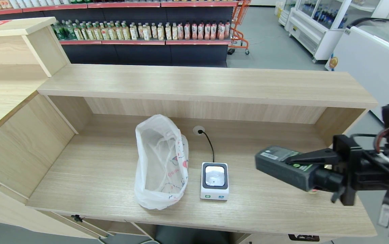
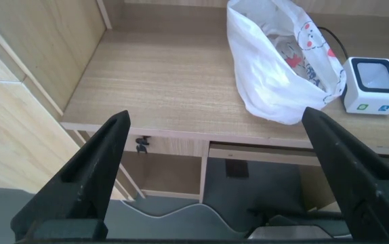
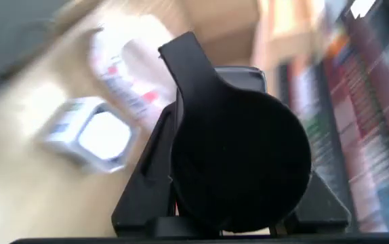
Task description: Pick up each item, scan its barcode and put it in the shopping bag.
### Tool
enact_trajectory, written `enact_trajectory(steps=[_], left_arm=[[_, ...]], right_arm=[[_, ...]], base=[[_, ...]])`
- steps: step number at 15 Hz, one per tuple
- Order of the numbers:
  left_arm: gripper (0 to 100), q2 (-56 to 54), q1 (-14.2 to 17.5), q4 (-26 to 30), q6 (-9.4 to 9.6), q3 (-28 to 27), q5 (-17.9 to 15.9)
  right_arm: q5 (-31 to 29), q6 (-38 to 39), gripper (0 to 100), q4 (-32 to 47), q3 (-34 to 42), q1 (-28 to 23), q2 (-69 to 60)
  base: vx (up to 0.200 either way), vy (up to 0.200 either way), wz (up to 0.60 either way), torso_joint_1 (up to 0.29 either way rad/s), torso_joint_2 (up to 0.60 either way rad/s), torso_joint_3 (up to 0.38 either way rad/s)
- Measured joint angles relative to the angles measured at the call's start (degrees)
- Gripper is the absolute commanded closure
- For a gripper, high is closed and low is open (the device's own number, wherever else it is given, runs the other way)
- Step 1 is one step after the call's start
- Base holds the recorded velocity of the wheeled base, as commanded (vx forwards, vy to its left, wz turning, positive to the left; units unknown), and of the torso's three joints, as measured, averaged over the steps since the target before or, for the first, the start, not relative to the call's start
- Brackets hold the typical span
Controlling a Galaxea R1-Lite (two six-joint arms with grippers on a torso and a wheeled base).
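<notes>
A dark rectangular box with a white label (image 1: 282, 166) hangs above the right part of the counter, and my right gripper (image 1: 311, 168) is shut on its near end. In the right wrist view the box (image 3: 242, 156) blocks most of what lies behind it. The white barcode scanner (image 1: 214, 180) (image 2: 374, 85) (image 3: 93, 135) stands at the counter's middle, left of the box and lower. The white plastic shopping bag (image 1: 160, 162) (image 2: 276, 68) stands open just left of the scanner. My left gripper (image 2: 215, 129) is open with nothing in it, higher than and in front of the counter's front edge.
The wooden counter (image 1: 268, 210) is walled on the left, right and back, with a raised ledge (image 1: 208, 84) above the back. The scanner's black cable (image 1: 209, 142) runs to a hole behind it. Drawers with a lock (image 2: 140, 144) sit under the front edge.
</notes>
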Motion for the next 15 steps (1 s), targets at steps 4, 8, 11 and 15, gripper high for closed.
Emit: enact_trajectory(steps=[4, 8, 11, 15], left_arm=[[0, 0.0, -0.02, 0.0, 0.0, 0.0, -0.02], [0, 0.0, 0.0, 0.0, 0.0, 0.0, -0.02], [0, 0.0, 0.0, 0.0, 0.0, 0.0, -0.02], [0, 0.0, 0.0, 0.0, -0.07, 0.0, -0.02]], right_arm=[[-1.69, 44.14, 100, 11.13, -1.08, -9.96, -8.79], [-5.64, 88.82, 100, 7.07, -1.11, -11.35, -10.01], [-9.94, 112.95, 100, -16.73, 3.55, -10.68, -4.68], [-26.09, 132.83, 100, -36.89, 8.3, -3.11, 6.64]], base=[[0.0, 0.0, 0.0, 0.0, 0.0, 0.0], [0.0, 0.0, 0.0, 0.0, 0.0, 0.0], [0.0, 0.0, 0.0, 0.0, 0.0, 0.0], [0.0, 0.0, 0.0, 0.0, 0.0, 0.0]])
